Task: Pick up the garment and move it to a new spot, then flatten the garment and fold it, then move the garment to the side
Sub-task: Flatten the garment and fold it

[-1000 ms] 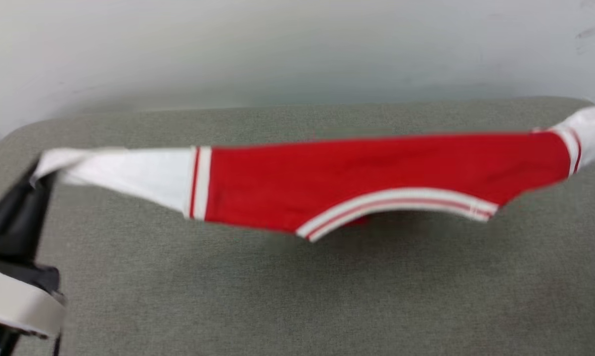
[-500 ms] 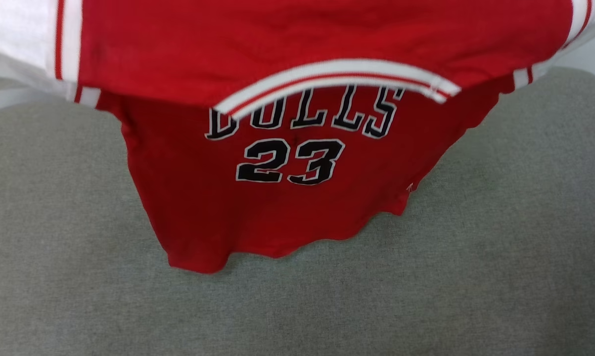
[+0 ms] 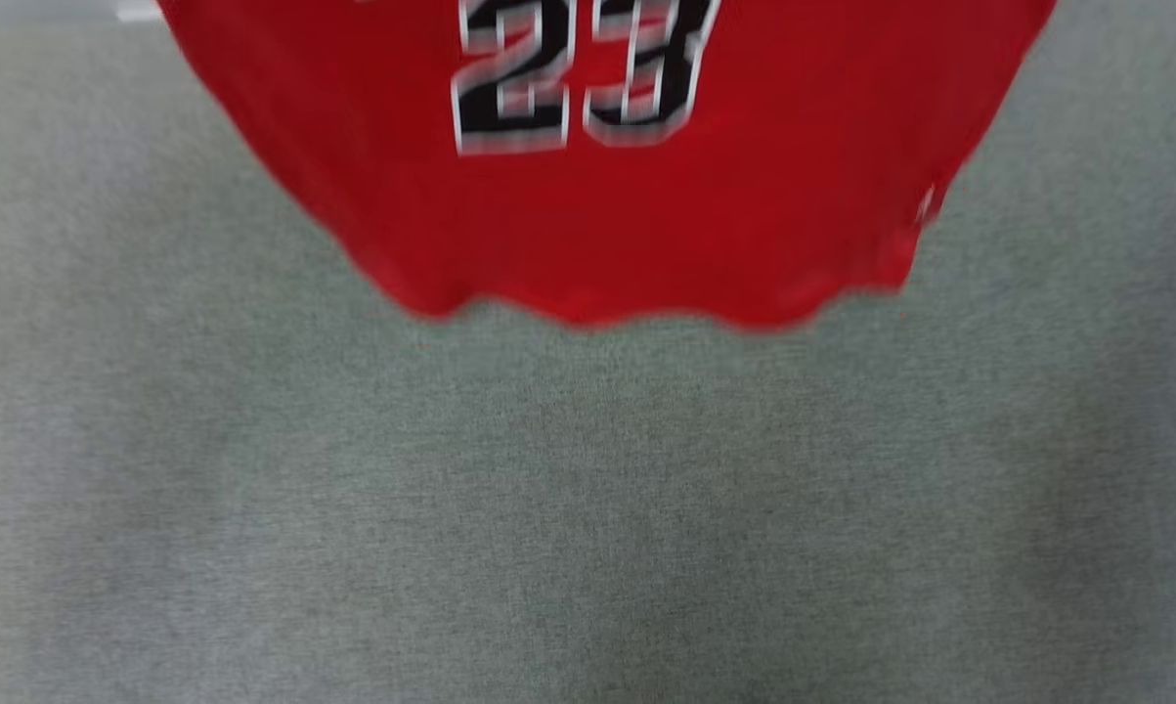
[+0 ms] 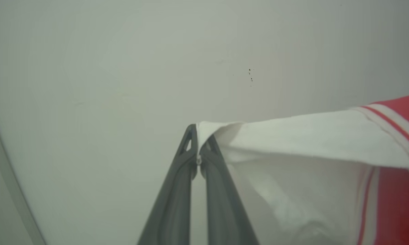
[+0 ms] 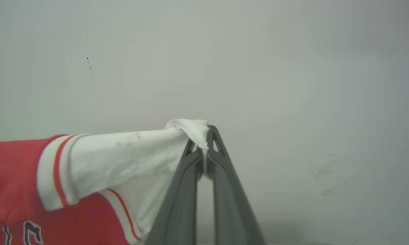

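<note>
L hand [image 4: 198,136] pinched tight on the tip of one white sleeve, R hand [image 5: 205,143] same on the other sleeve. So the garment [image 3: 646,215] hangs spread btwn both hands, pale wall [image 4: 122,61] behind. Head view: red front w/ black-white "23" faces cam, wavy hem over the grey surface [image 3: 588,508]. Blurry pic, can't tell if the hem touches it.
</note>
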Controlling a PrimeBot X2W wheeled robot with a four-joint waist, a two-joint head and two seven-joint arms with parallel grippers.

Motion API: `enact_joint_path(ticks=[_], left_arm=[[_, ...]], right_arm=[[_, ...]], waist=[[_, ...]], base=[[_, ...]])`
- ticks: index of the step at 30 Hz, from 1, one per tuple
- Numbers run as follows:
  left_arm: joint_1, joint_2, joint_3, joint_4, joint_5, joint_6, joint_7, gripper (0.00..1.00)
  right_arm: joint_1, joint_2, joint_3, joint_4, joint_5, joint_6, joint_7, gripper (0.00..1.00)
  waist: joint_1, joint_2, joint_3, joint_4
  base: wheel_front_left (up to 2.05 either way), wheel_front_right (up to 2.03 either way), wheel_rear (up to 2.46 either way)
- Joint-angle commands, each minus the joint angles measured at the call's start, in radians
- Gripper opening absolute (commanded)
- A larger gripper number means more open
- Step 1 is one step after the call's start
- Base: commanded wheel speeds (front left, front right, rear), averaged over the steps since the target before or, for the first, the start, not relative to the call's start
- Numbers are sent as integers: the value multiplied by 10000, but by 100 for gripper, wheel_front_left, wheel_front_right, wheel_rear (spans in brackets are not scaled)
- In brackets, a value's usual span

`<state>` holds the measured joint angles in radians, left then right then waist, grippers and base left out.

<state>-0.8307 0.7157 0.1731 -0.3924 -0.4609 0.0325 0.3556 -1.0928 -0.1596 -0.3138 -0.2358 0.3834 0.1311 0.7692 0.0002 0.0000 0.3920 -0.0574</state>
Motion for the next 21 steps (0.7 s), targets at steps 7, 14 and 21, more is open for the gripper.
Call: enact_joint_path(ticks=[7, 14, 21], left_arm=[[-3447, 54, -1254, 2168, 657, -368, -854, 0], [-5789, -406, -2039, 4202, 1202, -473, -2078, 0], [-5865, -807, -2532, 5469, 1313, -667, -2784, 0]], right_arm=[[-2722, -382, 331, 2097, -342, -7, -1851, 0], [-4588, -459, 373, 4189, -835, -7, -4220, 0], [-4418, -619, 937, 5553, -784, -8, -5085, 0]], waist=[[-2, 0, 1919, 183], [-2, 0, 2688, 454], [-2, 0, 2824, 656]], base=[[0, 0, 0], [0, 0, 0], [0, 0, 0]])
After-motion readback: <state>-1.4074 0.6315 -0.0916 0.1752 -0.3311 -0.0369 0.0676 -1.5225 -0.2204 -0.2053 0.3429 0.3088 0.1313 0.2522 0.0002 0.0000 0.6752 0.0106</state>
